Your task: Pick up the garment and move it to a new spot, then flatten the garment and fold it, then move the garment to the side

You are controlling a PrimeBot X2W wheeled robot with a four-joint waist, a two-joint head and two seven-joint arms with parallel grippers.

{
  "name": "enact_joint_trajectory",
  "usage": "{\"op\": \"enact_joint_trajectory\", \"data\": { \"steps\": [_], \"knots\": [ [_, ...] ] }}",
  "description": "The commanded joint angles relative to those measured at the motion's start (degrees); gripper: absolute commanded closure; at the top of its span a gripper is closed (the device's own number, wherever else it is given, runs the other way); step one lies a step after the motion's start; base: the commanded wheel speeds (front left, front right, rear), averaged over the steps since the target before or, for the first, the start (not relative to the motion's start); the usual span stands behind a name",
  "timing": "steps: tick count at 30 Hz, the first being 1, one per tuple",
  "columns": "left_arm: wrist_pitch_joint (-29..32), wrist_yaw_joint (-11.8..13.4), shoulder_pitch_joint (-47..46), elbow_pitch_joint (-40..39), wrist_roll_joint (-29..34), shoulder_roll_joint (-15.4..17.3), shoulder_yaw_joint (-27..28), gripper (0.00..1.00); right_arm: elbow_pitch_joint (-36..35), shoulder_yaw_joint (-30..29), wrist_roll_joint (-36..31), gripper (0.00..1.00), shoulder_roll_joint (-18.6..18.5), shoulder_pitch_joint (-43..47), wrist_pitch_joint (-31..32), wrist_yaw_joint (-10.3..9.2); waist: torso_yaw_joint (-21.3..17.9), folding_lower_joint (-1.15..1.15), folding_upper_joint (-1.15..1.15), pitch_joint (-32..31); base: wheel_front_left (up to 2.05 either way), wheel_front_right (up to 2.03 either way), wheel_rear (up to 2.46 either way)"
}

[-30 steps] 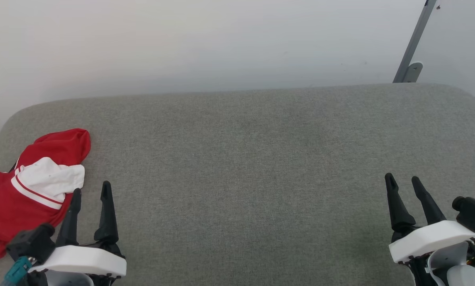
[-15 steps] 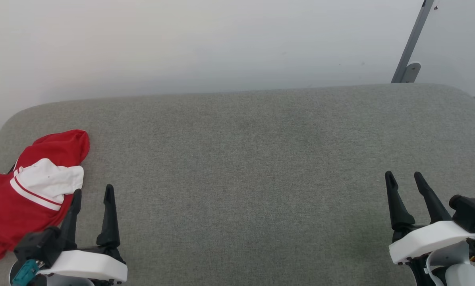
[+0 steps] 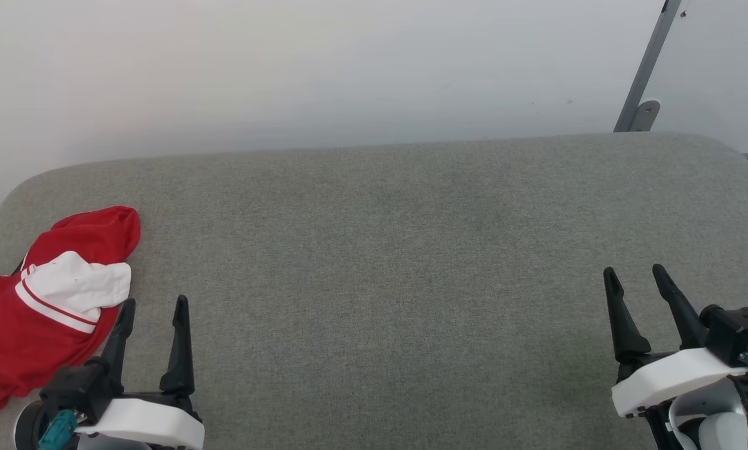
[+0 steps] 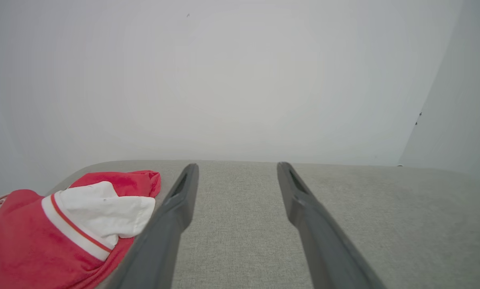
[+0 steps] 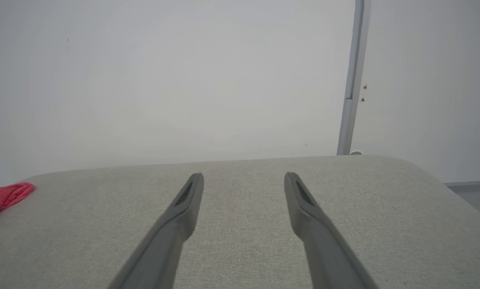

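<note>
A wide bench [image 3: 411,237] covered in grey-green woven fabric, with rounded far corners, spans the head view from side to side. Behind it stands a plain, pale grey-white wall [image 3: 286,69] in soft, even light. At the far right, a slim grey metal strut [image 3: 648,62] runs up the wall from a small rounded bracket [image 3: 644,114] just behind the bench's edge. Another pale panel [image 3: 724,69] lies to its right.

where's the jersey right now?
In the head view the garment lies bunched up at the far left edge of the grey padded surface, just left of the open left gripper.
</note>
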Motion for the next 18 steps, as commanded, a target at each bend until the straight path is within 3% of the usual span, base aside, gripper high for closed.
{"op": "enact_joint_trajectory", "data": {
  "steps": [1,18],
  "knots": [
    [-0.35,-0.19,0.18,0.01,0.82,0.21,-0.06,0.0,-0.23,0.01,-0.97,0.0,-0.18,-0.54,-0.51,0.0,0.0,0.0,0.0,-0.01,0.0,0.0,0.0],
    [-0.73,-0.57,-0.14,0.96,0.9,0.06,0.03,0.0,-0.41,0.26,-2.06,0.0,-0.37,-0.41,-1.27,0.0,0.11,0.0,0.0,-0.2,0.0,0.0,0.0]
  ]
}}
